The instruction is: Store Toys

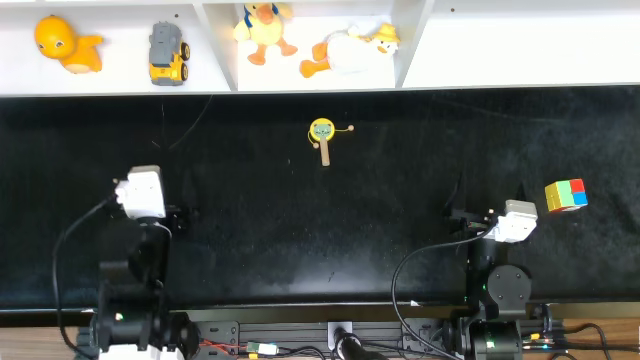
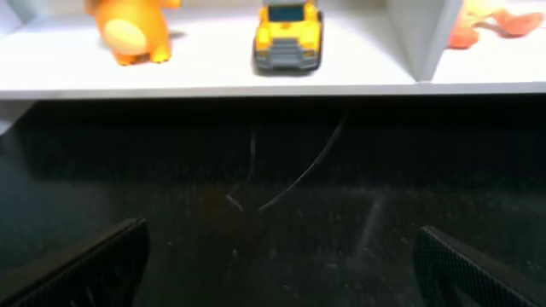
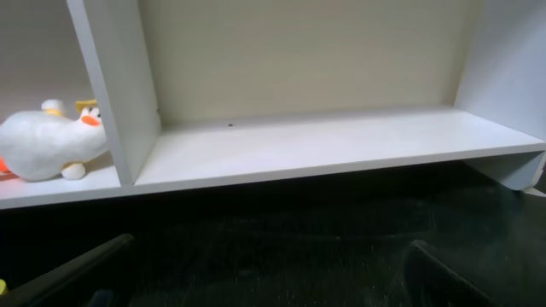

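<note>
**Four toys shelved, two on the black table**

A black table (image 1: 300,230) fills the work area, its top marked with faint scratches in the left wrist view. A white shelf (image 1: 500,60) runs along its far edge, split by dividers into three compartments; its upper part is cut off by the frame. Cables lie along the near edge by the arm bases.

Six toys in all. In the left compartment stand an orange duck (image 1: 65,45) and a yellow truck (image 1: 168,55). In the middle compartment sit a yellow plush duck (image 1: 265,30), its head cropped, and a white plush duck (image 1: 350,50) lying on its side. On the table lie a small rattle drum (image 1: 323,132), near the shelf's middle, and a colour cube (image 1: 565,195) at the far right, just beyond the right arm.

Both arms sit low near their bases. The left gripper (image 2: 281,264) faces the truck with fingers spread wide, holding nothing. The right gripper (image 3: 264,273) faces the right compartment, likewise spread and unladen.
</note>
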